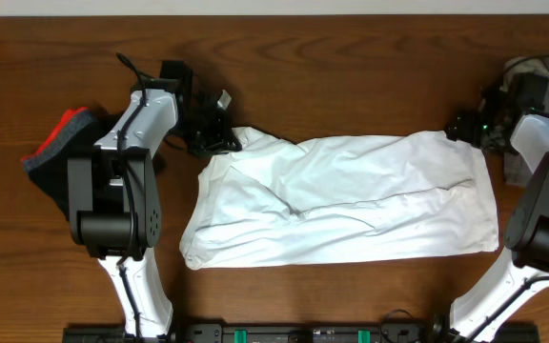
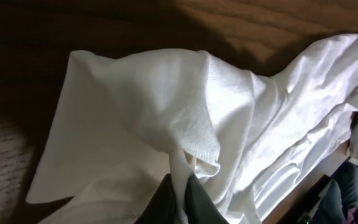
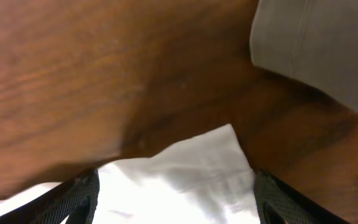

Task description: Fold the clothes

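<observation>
the white shirt (image 1: pixel 341 200) lies across the middle of the wooden table (image 1: pixel 351 57), folded into a rough wide rectangle with soft creases, its long sides running from 9 to 3 o'clock. the left gripper (image 2: pixel 180 190) sits at the shirt's 10 o'clock corner, closed tight on a bunched fold of the white fabric; in the left wrist view the cloth rises out of the pinch and fans away toward 12 and 2 o'clock, with a loose flap spread flat at 10 o'clock over dark wood. the right gripper (image 3: pixel 176 199) is at the shirt's 2 o'clock corner, low over the table with its fingers spread wide. the pointed corner of the shirt lies between them, and it seems to rest loose on the wood without touching either finger, though the lower part of that view is cut off. a grey cloth (image 3: pixel 322 50) lies just beside this corner, toward 2 o'clock in the right wrist view, with a strip of bare wood between the two. at the table's 9 o'clock edge, beside the left arm, sits a dark and red cloth (image 1: pixel 57 145), well apart from the shirt.
</observation>
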### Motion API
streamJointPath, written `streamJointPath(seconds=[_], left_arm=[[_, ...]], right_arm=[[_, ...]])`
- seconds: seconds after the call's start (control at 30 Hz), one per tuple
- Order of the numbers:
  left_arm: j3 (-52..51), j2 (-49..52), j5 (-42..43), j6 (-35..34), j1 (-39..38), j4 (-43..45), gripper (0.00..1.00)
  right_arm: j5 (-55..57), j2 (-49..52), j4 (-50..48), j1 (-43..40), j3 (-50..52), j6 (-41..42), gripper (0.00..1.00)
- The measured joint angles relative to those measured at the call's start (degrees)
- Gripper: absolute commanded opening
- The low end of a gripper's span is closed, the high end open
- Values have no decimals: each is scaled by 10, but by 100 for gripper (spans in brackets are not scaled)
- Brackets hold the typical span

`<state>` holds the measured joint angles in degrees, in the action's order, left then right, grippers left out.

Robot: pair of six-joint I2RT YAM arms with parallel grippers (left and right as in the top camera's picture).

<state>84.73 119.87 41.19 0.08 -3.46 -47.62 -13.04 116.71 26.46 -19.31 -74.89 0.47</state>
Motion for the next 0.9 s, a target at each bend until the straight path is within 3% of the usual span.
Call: streamJointPath(seconds=[0.3, 0.47, 0.6, 0.7, 0.8, 0.9], left_arm=[[0, 0, -9, 0, 0, 0, 6], [0, 0, -9, 0, 0, 0, 6], [0, 0, -9, 0, 0, 0, 6], [0, 0, -9, 0, 0, 0, 6], [0, 0, -9, 0, 0, 0, 6], [0, 0, -9, 0, 0, 0, 6]], right_arm=[[2, 7, -24, -3, -2, -16, 74], [6, 12, -30, -3, -4, -24, 65], [9, 22, -31, -3, -14, -30, 41], [10, 27, -28, -3, -19, -33, 13], [10, 29, -27, -3, -19, -36, 2], [8, 29, -23, -3, -20, -34, 1]])
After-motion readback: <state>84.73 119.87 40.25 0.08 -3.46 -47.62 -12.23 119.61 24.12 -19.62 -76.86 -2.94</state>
